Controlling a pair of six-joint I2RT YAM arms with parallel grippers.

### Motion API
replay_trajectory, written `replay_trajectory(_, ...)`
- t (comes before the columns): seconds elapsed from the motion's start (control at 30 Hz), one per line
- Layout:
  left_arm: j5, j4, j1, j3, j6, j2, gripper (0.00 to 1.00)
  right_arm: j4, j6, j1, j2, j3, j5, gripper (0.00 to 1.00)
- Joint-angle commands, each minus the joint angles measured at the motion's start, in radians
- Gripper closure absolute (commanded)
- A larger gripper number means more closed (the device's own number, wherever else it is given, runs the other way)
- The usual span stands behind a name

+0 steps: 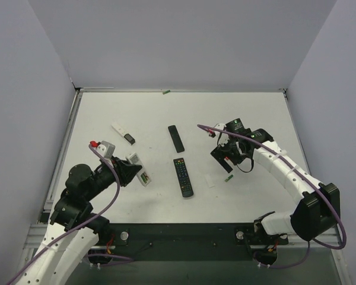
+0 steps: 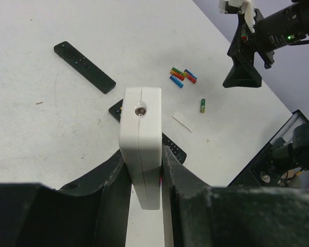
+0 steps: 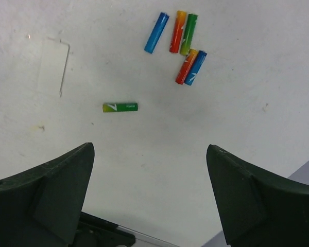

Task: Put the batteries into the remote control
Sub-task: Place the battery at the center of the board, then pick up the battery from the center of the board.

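Note:
My left gripper [image 1: 129,168] is shut on the white remote control [image 1: 139,168], gripping its sides around the middle; in the left wrist view [image 2: 142,165] the remote [image 2: 140,135] sticks out on edge from between the fingers, above the table. Several batteries [image 3: 180,40] with blue, red and green wrappers lie in a loose cluster, and one green battery [image 3: 120,107] lies apart from them. They also show in the left wrist view [image 2: 183,76]. My right gripper [image 3: 149,149] is wide open and empty, hovering above the table just short of the green battery [image 1: 229,177].
A flat white cover piece [image 3: 54,67] lies left of the green battery. A black remote with coloured buttons [image 1: 183,177] and a slim black remote [image 1: 176,138] lie mid-table. A thin white strip with a dark end [image 1: 122,132] lies at the far left.

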Motion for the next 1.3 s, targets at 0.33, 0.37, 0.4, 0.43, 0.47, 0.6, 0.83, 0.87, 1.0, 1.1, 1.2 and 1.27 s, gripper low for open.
replay_trajectory(0.33, -0.124, -0.072, -0.081, 0.043, 0.088, -0.047, 1.00, -0.140, -0.623, -0.027, 0.263, 0.024, -0.162, 0.27)
replay_trajectory(0.37, -0.127, -0.072, -0.081, 0.042, 0.088, -0.050, 1.00, -0.134, -0.629, -0.023, 0.279, 0.019, -0.159, 0.28)
replay_trajectory(0.4, -0.131, -0.074, -0.081, 0.042, 0.088, -0.055, 1.00, -0.128, -0.632, -0.018, 0.294, 0.017, -0.144, 0.28)
replay_trajectory(0.43, -0.141, -0.078, -0.081, 0.040, 0.086, -0.058, 1.00, -0.120, -0.641, -0.017, 0.317, 0.014, -0.141, 0.28)
replay_trajectory(0.47, -0.151, -0.081, -0.081, 0.040, 0.085, -0.061, 1.00, -0.119, -0.643, -0.015, 0.330, 0.010, -0.141, 0.29)
replay_trajectory(0.6, -0.179, -0.095, -0.079, 0.045, 0.085, -0.063, 1.00, -0.096, -0.643, -0.015, 0.379, 0.002, -0.138, 0.32)
replay_trajectory(0.83, -0.142, -0.078, -0.079, 0.042, 0.086, -0.059, 1.00, -0.057, -0.629, -0.015, 0.446, -0.021, -0.133, 0.37)
replay_trajectory(0.87, -0.142, -0.078, -0.079, 0.040, 0.088, -0.058, 1.00, -0.053, -0.629, -0.016, 0.448, -0.024, -0.132, 0.37)
replay_trajectory(1.0, -0.131, -0.075, -0.079, 0.040, 0.086, -0.055, 1.00, -0.037, -0.618, -0.024, 0.468, -0.038, -0.124, 0.40)
replay_trajectory(1.1, -0.131, -0.074, -0.079, 0.040, 0.088, -0.053, 1.00, -0.016, -0.608, -0.035, 0.474, -0.056, -0.122, 0.44)
replay_trajectory(1.2, -0.131, -0.074, -0.077, 0.040, 0.088, -0.053, 1.00, -0.001, -0.600, -0.044, 0.463, -0.073, -0.126, 0.48)
replay_trajectory(1.27, -0.130, -0.074, -0.077, 0.040, 0.088, -0.056, 1.00, -0.002, -0.595, -0.043, 0.454, -0.081, -0.129, 0.53)
